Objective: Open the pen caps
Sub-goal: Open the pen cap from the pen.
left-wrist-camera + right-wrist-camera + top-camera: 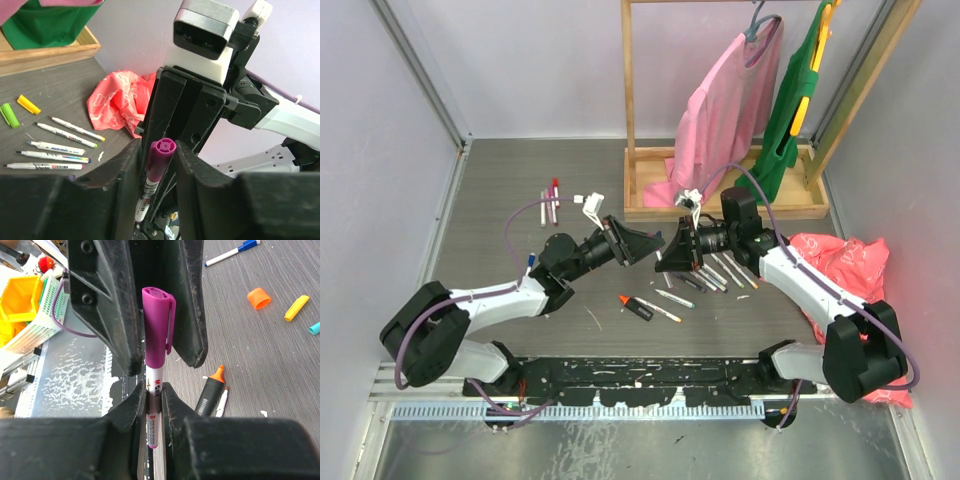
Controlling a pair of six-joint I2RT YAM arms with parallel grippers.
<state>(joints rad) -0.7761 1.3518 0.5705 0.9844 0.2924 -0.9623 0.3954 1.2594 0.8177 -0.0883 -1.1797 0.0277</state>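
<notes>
Right tool [152,400] is pinching the pen [153,382] barrel. Left tool [157,146] is flanking its purple cap [156,325]; grip cannot be told. Grey surface [500,190] is extending far-left, with walls bordering it.

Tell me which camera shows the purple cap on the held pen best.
Right wrist: the purple cap shows side-on, full length, clip and its seam with the white barrel included. Left wrist sees it mostly end-on between that arm's fingers. In the top external view the left gripper and right gripper hide it.
</notes>
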